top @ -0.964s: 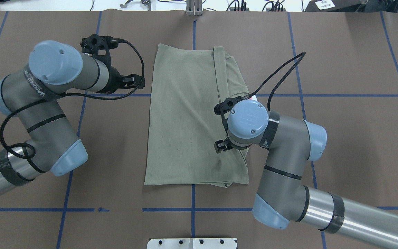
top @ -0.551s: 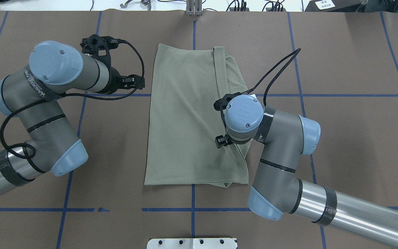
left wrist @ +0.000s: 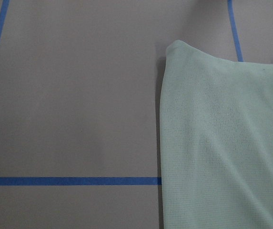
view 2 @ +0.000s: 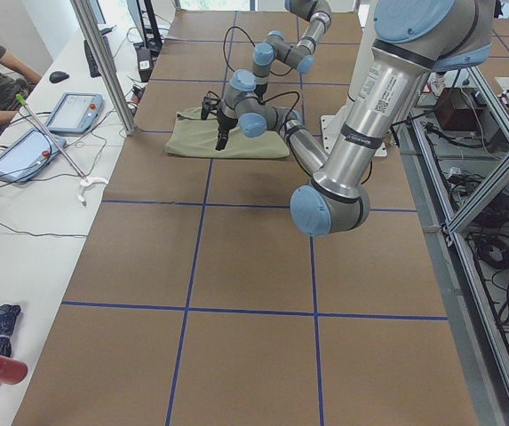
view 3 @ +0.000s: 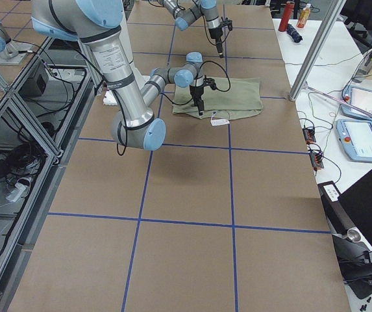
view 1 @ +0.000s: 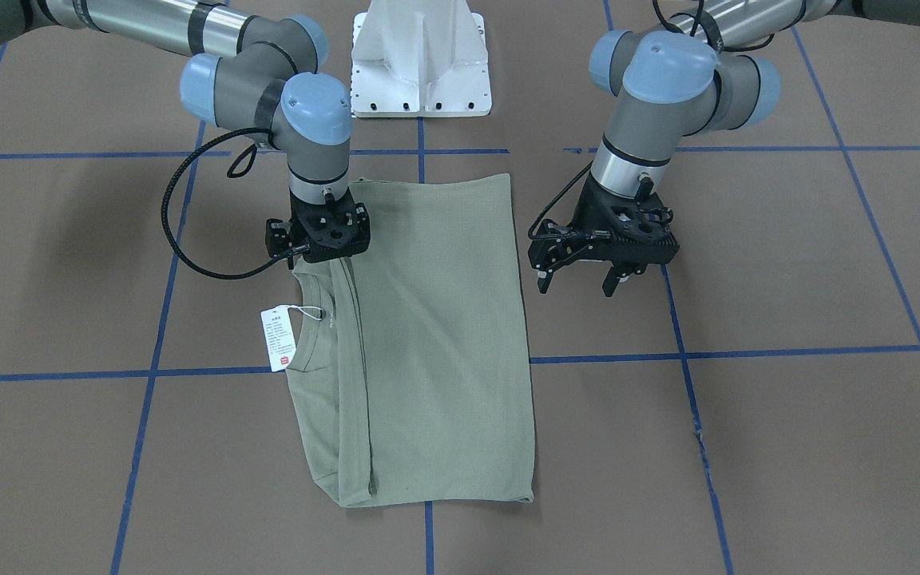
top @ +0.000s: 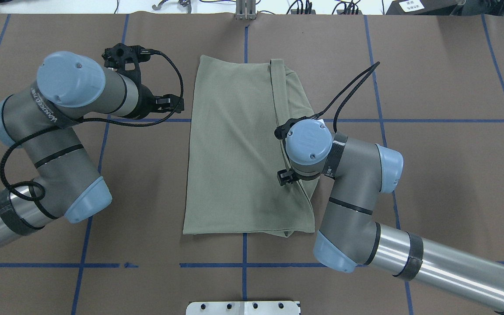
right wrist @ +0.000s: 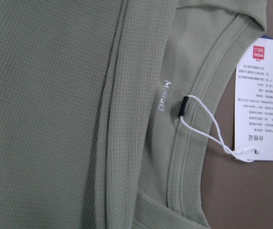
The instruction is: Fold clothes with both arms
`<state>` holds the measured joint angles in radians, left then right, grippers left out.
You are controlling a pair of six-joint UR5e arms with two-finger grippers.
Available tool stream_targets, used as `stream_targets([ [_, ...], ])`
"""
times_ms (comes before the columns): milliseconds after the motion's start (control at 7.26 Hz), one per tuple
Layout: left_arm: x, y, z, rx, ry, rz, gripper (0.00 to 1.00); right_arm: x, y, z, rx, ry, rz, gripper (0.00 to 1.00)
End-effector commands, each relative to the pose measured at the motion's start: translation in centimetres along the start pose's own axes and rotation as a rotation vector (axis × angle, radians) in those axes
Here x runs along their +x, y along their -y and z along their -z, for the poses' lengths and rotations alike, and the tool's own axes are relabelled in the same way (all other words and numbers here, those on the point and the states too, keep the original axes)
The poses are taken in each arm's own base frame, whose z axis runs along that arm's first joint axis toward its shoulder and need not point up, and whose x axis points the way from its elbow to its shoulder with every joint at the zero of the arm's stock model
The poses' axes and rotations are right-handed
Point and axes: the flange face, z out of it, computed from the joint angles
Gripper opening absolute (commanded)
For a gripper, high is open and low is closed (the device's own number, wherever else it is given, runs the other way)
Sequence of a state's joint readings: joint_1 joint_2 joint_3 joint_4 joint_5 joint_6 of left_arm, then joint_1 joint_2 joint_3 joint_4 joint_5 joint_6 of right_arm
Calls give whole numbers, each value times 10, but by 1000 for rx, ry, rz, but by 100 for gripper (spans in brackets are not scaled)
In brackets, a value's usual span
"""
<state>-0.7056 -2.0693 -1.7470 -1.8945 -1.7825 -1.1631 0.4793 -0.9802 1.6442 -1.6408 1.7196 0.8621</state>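
Lying folded, shirt (view 1: 428,335) near splayed left fingers (view 1: 542,281), beneath right fingers (view 3: 200,109), grip hidden

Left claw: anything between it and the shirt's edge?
Nothing. In the front-facing view only bare brown table cover separates the left claw from the shirt. The left wrist view shows just a blue tape line meeting the fabric edge.

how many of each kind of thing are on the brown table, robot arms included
pale sage-green knit long-sleeved shirt: 1
white paper hang tag with a red mark: 1
grey-silver jointed robot arms with light-blue caps: 2 (left arm, right arm)
white metal pedestal base: 1
total: 5
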Motion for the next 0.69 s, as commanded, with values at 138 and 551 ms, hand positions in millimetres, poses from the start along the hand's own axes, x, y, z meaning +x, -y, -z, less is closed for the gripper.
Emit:
stream_targets([
  [138, 0, 0, 0, 0, 0, 1, 100, 23, 26, -19, 41, 20, -8, 100],
  [551, 1, -1, -2, -2, 1, 1, 100, 50, 37, -20, 37, 10, 5, 100],
])
